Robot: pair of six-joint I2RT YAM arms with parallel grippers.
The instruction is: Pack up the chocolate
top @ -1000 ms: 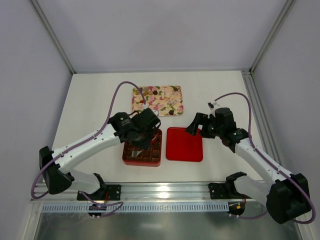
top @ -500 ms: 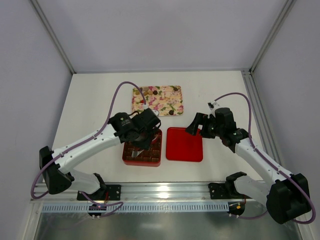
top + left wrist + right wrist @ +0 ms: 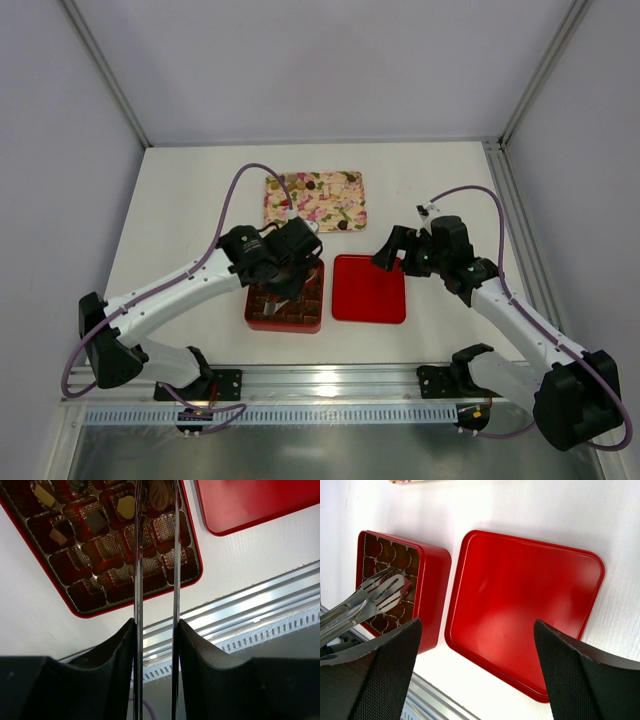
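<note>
Tongs poised over the box of chocolate, lid alongside.
Holding slim metal tongs (image 3: 138,570) clamped tight in the left gripper (image 3: 156,630), tips over the red box (image 3: 432,580). In several compartments there, chocolate (image 3: 95,522); more of it on the floral tray (image 3: 340,215) behind. Possibly one brown piece pinched between the tong tips, though cropped at the frame edge. Hovering with the right gripper (image 3: 476,630) spread wide above the flat red lid (image 3: 520,595), just beside the box.
</note>
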